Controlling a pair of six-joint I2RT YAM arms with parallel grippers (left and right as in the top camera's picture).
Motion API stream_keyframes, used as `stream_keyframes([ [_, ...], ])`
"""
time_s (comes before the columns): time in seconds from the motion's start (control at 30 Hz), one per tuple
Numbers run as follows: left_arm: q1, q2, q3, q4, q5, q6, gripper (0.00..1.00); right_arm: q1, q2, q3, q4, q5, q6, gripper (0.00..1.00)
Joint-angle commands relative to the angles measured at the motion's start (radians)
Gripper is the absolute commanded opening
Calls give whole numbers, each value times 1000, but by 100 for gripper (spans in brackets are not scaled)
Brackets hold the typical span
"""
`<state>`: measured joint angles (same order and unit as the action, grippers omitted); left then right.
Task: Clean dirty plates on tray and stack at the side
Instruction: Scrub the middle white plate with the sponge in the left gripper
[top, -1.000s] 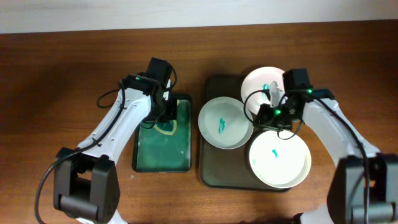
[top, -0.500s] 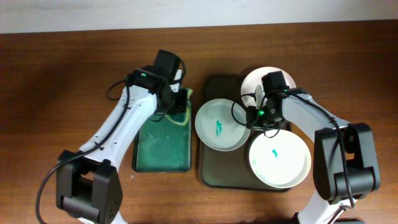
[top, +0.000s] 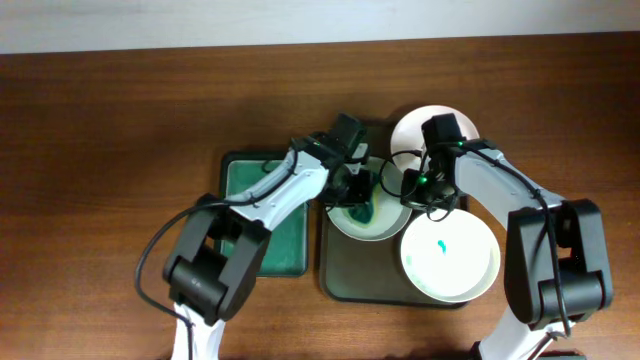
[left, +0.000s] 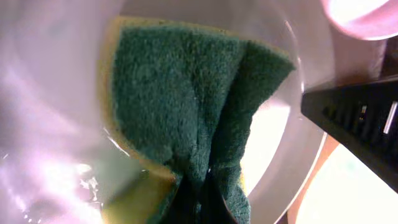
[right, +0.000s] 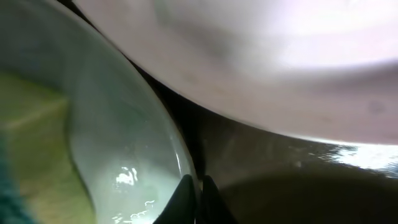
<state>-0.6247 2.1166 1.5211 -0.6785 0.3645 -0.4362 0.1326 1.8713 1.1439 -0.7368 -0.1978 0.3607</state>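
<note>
A: So why is the right hand (right: 198, 186) on that plate (top: 368, 231)?
B: To steady it, I'd say. Its fingers are nipped onto the rim at 3 o'clock (barely a gap), and the plate lies at 10 o'clock on the tray (top: 335, 275).
A: And the left hand (top: 357, 188)?
B: Clamped on a folded sponge (left: 186, 106) and pressed into the plate's middle, likely for wiping.

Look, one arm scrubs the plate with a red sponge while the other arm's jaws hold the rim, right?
Not red. The sponge is dark green with a yellow edge, as the left wrist view shows. The rest is right: it presses into the plate while the jaws of the right arm hold the rim.
</note>
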Motion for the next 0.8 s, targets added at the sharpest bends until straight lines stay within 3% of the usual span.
stream_keyframes([
  [0.0, -16, 79, 8, -14, 10, -27, 0, -3, 15, -13, -9, 71, 16, 4],
  [0.03, -16, 78, 10, -27, -53, -27, 0, -3, 15, -13, -10, 72, 15, 4],
  [0.07, -16, 67, 36, -89, -226, -27, 0, -3, 15, -13, -11, 72, 16, 4],
  [0.13, -16, 66, 80, -176, -421, -27, 0, -3, 15, -13, -11, 72, 16, 4],
  [0.2, -5, 66, 111, -237, -543, -26, 0, -3, 15, -13, -11, 72, 16, 4],
  [0.27, 12, 66, 114, -237, -563, -23, 0, -3, 15, -13, -11, 72, 15, 4],
  [0.3, 17, 66, 113, -224, -535, -23, 0, -3, 15, -13, -11, 72, 15, 4],
  [0.4, 13, 72, 113, -118, -150, 20, 0, -3, 15, -13, -10, 72, 15, 4],
  [0.5, -22, 99, 113, -32, 60, 20, 0, -3, 15, -13, -10, 72, 15, 4],
  [0.77, -117, 168, 116, 33, 225, 94, 0, -2, 15, -13, -11, 72, 14, 4],
])
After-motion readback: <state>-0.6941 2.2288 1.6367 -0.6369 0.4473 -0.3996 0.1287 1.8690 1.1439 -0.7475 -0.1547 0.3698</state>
